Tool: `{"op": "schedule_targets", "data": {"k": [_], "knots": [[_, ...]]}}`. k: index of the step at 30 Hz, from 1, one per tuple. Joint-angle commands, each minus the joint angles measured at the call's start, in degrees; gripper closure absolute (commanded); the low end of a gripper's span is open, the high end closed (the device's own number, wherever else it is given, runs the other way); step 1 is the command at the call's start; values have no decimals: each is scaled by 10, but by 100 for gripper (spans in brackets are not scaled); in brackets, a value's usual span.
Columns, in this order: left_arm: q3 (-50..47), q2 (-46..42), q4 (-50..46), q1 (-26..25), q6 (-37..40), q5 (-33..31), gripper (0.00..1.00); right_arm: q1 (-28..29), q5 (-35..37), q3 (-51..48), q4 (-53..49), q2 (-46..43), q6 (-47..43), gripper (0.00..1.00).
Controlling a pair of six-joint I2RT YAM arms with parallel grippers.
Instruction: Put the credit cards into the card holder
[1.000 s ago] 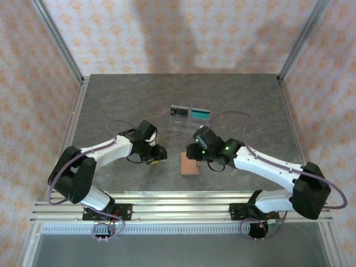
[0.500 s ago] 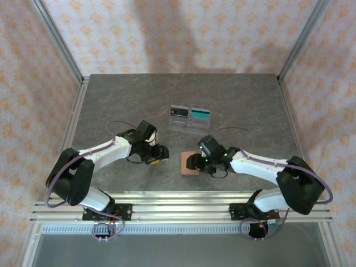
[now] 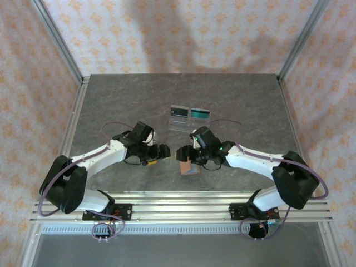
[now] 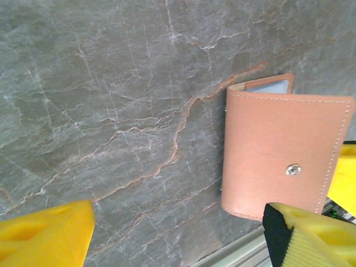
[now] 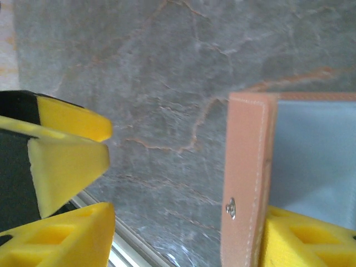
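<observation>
Progress: no card is loaded yet. Black card [image 3: 179, 111] and teal card [image 3: 201, 114] are seen in a clear rack [image 3: 181, 123] far up the worktop [image 3: 122, 100]. Card holder [image 4: 281, 153] lies between left fingers [image 4: 44, 233] and right fingers [image 5: 300, 233], both pairs spread apart, its cover seemingly part-lifted. All insertions are judged outstanding.

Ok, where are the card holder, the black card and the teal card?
card holder [image 4: 278, 150]: left wrist view, middle of its pink cover.
black card [image 3: 178, 112]: top view, its face.
teal card [image 3: 200, 114]: top view, its face.
</observation>
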Motion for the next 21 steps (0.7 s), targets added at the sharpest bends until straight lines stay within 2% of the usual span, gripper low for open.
{"op": "schedule_targets", "data": {"k": [1,6,9,10,14,18,21], "knots": [[-17,-28,11,22,-13,17,18,-2,-22,8,49,26,7,36],[-20,-45,26,57,-22,58,20,0,-64,-8,166,70,71,44],[-14,-40,31,61,-21,75,20,8,-71,-3,190,95,81,61],[-14,-36,36,61,-22,79,20,13,-70,5,182,103,76,65],[-14,-16,55,62,-28,94,23,30,-61,22,168,120,64,64],[-14,0,83,62,-41,106,27,37,-66,29,172,129,66,54],[-10,18,91,62,-46,109,27,39,-64,34,165,122,61,52]]}}
